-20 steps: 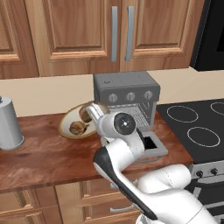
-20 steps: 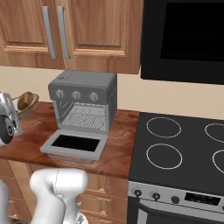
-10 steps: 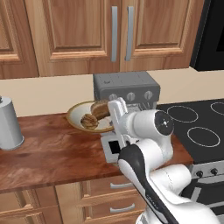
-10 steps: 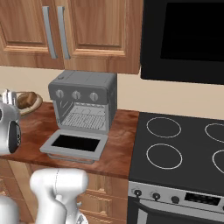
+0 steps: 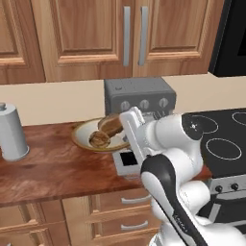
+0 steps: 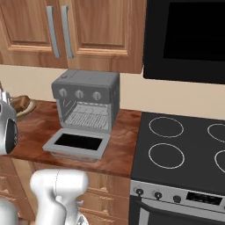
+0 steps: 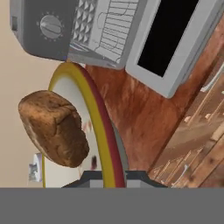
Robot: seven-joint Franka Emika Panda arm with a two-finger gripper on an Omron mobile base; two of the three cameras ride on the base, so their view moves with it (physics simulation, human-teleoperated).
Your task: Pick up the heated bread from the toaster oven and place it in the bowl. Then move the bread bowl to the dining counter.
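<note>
Far left on the worktop [image 5: 48, 173] stands a grey canister [image 5: 12, 132]. Next, at about 3 o'clock from it, the bowl [image 5: 81, 136] – held up off the wood, tilted, with the big dark bread chunk [image 5: 111, 124] and the small golden roll [image 5: 99, 139] inside. In the hand view the gripper [image 7: 114, 177] has its fingers pinched narrow on the bowl's yellow rim [image 7: 94, 111]. Further right the toaster oven [image 6: 85, 100] – door dropped flat at 6 o'clock, rack bare. Rightmost, the black stove [image 6: 184, 147].
</note>
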